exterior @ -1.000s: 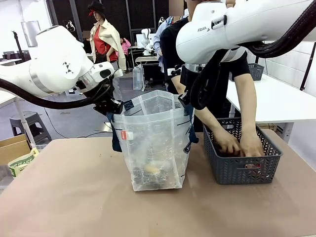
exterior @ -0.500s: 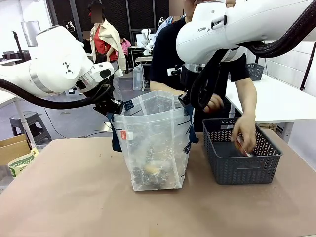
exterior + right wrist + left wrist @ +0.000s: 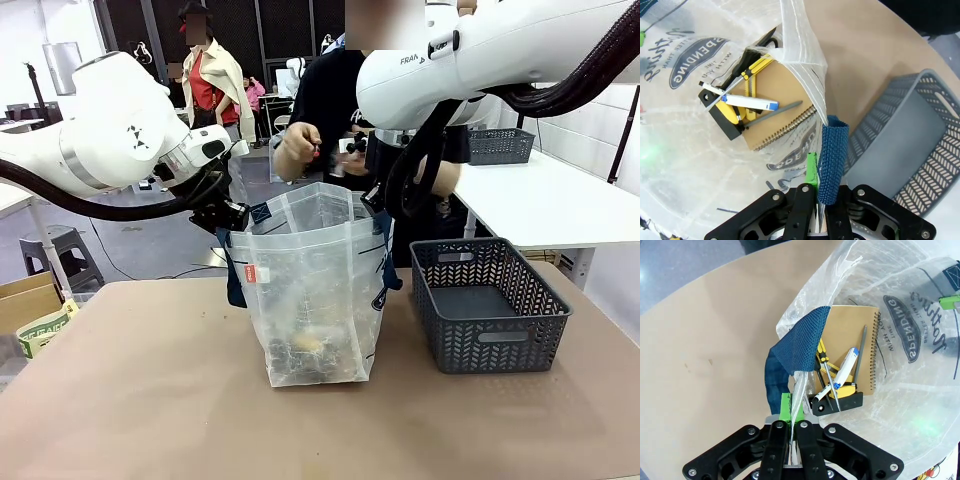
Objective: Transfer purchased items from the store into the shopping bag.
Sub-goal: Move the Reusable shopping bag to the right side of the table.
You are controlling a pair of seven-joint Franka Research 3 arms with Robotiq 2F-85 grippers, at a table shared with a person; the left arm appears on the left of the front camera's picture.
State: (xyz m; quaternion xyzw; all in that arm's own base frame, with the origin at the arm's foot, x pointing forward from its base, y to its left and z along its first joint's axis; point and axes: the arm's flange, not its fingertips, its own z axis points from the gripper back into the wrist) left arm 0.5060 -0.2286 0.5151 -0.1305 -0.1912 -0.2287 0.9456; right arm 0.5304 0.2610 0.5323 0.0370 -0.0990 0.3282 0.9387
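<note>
The shopping bag (image 3: 315, 290) stands upright at mid-table (image 3: 150, 400), just left of the dark grey basket (image 3: 490, 345), which sits near the right edge. The left gripper (image 3: 791, 410) has its jaws clamped tight on the bag's left rim, beside a navy handle (image 3: 800, 342). The right gripper (image 3: 816, 172) has its jaws clamped tight on the right rim, with the navy strap (image 3: 832, 150) pinched in too. The purchased items (image 3: 310, 345) lie on the bag's floor: a brown spiral notebook (image 3: 850, 332) under a grey pen (image 3: 860, 355), a white-and-blue marker (image 3: 846, 366) and yellow-black tools. A person's hand (image 3: 298, 145) is raised behind the bag's far rim, holding something small.

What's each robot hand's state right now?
Left hand: shut, pinching the bag at its rim.
Right hand: shut, pinching the opposite rim.
</note>
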